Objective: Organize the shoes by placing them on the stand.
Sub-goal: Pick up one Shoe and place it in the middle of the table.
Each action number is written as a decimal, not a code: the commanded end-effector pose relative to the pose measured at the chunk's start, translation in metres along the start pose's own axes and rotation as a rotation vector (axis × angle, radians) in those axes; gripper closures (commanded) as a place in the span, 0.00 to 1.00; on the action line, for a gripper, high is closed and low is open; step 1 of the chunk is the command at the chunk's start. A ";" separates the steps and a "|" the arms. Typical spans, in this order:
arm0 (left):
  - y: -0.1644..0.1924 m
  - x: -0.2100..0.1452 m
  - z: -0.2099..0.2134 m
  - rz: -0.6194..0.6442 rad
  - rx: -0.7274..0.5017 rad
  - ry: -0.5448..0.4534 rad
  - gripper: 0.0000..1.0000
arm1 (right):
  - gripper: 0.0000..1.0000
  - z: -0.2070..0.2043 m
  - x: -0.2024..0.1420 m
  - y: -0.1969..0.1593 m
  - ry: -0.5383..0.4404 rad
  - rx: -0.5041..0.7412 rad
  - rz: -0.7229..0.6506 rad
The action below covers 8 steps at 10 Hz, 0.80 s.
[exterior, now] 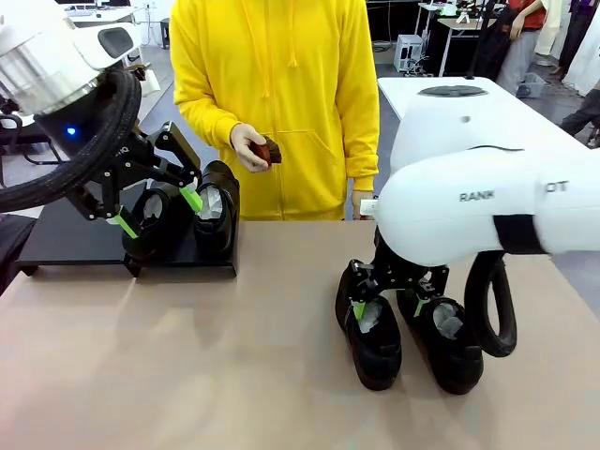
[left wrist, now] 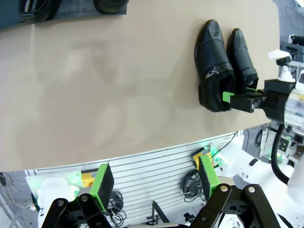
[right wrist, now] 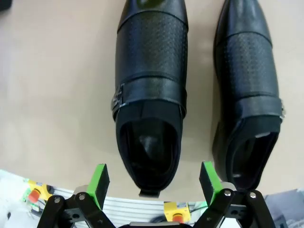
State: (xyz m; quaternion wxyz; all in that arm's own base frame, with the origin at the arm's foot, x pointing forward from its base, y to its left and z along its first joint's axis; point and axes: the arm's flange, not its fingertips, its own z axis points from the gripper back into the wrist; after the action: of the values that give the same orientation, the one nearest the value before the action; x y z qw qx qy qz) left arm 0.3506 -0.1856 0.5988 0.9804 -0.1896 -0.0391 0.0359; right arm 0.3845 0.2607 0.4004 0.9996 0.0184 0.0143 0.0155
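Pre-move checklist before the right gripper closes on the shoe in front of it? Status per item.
1. Right gripper open, astride the heel of the glossy black leather shoe: ok.
2. Clearance to the neighbouring black shoe: one finger sits in the narrow gap between the shoes; contact cannot tell.
3. Left gripper open and empty: ok.
4. Low matte-black stand has bare space beside the two black shoes on it: ok.
5. Person's hand, holding a small brown brush, is back from the shoes on the table: ok.
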 end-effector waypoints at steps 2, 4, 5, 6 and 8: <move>0.000 -0.001 0.002 0.003 -0.015 0.006 0.08 | 0.00 -0.004 0.014 0.002 -0.019 -0.020 -0.024; 0.000 -0.001 0.002 0.003 -0.015 0.006 0.08 | 0.34 -0.004 0.012 -0.002 -0.050 -0.029 -0.054; 0.000 -0.001 0.002 0.003 -0.015 0.006 0.08 | 0.34 -0.010 0.008 -0.006 -0.045 -0.059 -0.079; 0.000 -0.001 0.002 0.003 -0.015 0.006 0.08 | 0.34 -0.020 0.005 -0.012 -0.035 -0.071 -0.096; 0.000 -0.001 0.002 0.003 -0.015 0.006 0.08 | 0.34 -0.031 0.004 -0.019 -0.022 -0.078 -0.117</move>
State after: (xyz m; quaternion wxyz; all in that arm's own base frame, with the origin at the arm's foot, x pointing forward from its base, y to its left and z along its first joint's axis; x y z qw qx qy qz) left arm 0.3506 -0.1856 0.5988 0.9804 -0.1896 -0.0391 0.0359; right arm 0.3883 0.2438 0.3720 0.9994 -0.0120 0.0185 -0.0274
